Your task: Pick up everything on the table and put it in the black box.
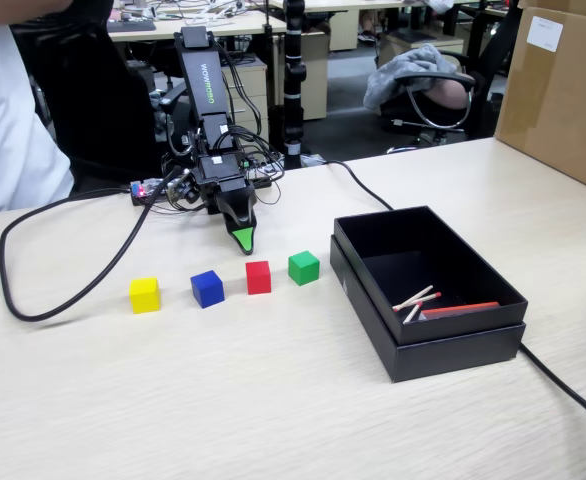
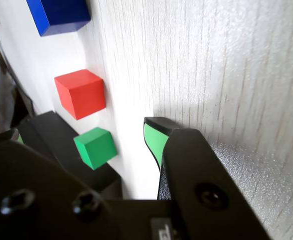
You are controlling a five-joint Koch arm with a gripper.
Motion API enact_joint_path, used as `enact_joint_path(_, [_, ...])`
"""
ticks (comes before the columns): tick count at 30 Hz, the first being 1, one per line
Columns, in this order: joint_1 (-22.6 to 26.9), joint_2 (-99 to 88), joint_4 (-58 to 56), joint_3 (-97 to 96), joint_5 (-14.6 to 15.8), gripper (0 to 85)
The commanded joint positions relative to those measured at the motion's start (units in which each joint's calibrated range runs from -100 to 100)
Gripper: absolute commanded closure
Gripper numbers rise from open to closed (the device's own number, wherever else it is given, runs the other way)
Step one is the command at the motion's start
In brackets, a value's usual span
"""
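Blue cube (image 2: 59, 15) cut by wrist-view top edge; gripper (image 1: 243, 240) jaws maybe stacked.

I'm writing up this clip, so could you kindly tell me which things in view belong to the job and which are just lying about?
Part of the job:
yellow cube
blue cube
red cube
green cube
black box
gripper

Just lying about:
pale sticks and red strip, inside the box
black cable
brown carton

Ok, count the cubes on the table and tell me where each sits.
4, in a row in the fixed view: yellow cube leftmost, then blue cube, red cube, and green cube nearest the black box. None seem hidden.
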Motion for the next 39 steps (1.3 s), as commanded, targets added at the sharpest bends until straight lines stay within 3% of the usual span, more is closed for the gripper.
enact_joint_path(1, [0.7, -0.8, -0.5, -0.3, -0.3, 37.6])
enact_joint_path(9, [0.6, -6.2, -2.4, 0.4, -1.2, 38.0])
enact_joint_path(23, [-3.0, -12.9, -42.1, 26.4, -1.9, 37.8])
enact_joint_path(31, [-8.3, 2.6, -65.1, 53.9, -2.2, 37.6])
enact_joint_path(39, [-16.1, 22.7, -68.5, 69.6, -7.4, 38.0])
